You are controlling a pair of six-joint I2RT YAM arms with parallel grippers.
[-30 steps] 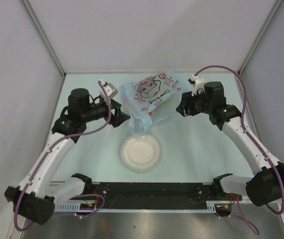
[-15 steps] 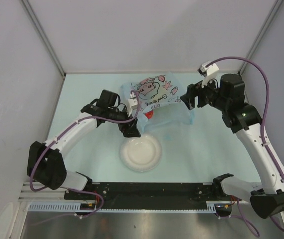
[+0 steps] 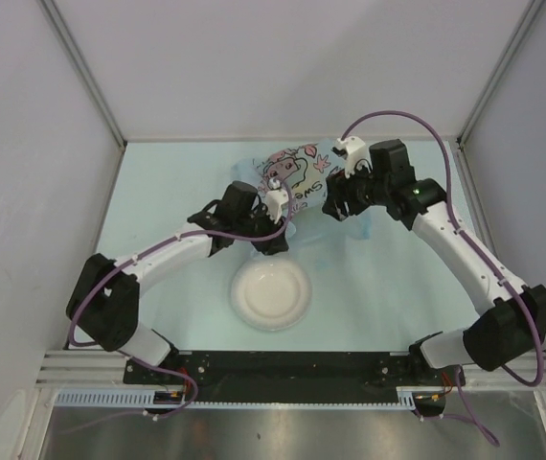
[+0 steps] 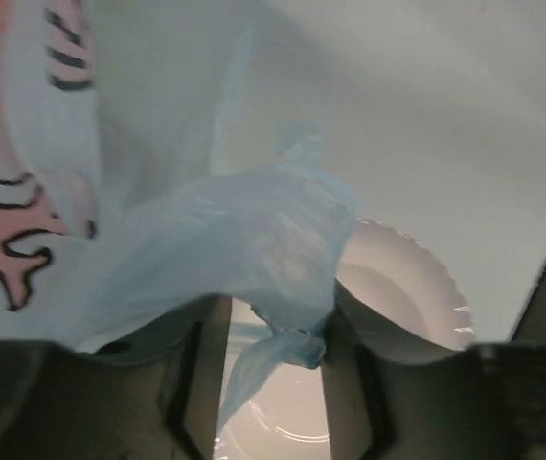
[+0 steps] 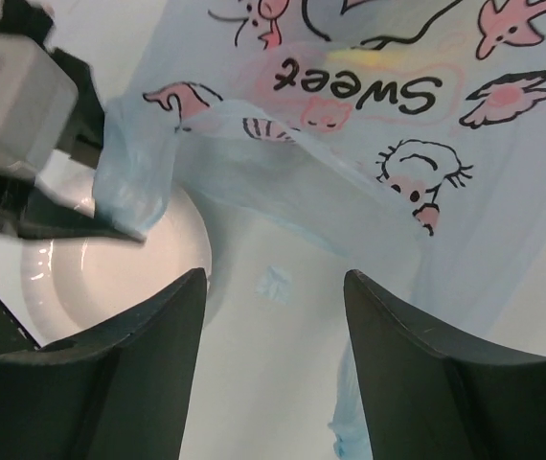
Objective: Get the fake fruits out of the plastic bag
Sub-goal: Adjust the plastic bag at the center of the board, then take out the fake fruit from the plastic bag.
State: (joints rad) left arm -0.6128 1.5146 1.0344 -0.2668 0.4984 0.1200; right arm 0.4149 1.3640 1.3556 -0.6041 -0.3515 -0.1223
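Observation:
The plastic bag (image 3: pixel 297 177) is light blue with pink shapes, a cartoon figure and "Sweet" lettering, and lies at the table's far middle. My left gripper (image 3: pixel 275 238) is at its near edge, just past the plate. In the left wrist view the bag's bunched, knotted handle (image 4: pixel 297 347) hangs between my fingers (image 4: pixel 350 383), and film (image 4: pixel 254 230) covers their tips. My right gripper (image 3: pixel 333 206) is open and empty, hovering at the bag's right part; its wrist view shows the bag (image 5: pixel 369 96) below and ahead. No fake fruit shows plainly; they are hidden in the bag.
A white round plate (image 3: pixel 241 292) lies near of the bag, mid-table; its rim shows in the left wrist view (image 4: pixel 436 287) and in the right wrist view (image 5: pixel 110 278). Grey walls close in the back and sides. The arm bases and a black rail line the near edge.
My left gripper has swung right from the bag's left edge to its near edge by the plate, coming down to the handle. My right gripper has moved left, in over the bag.

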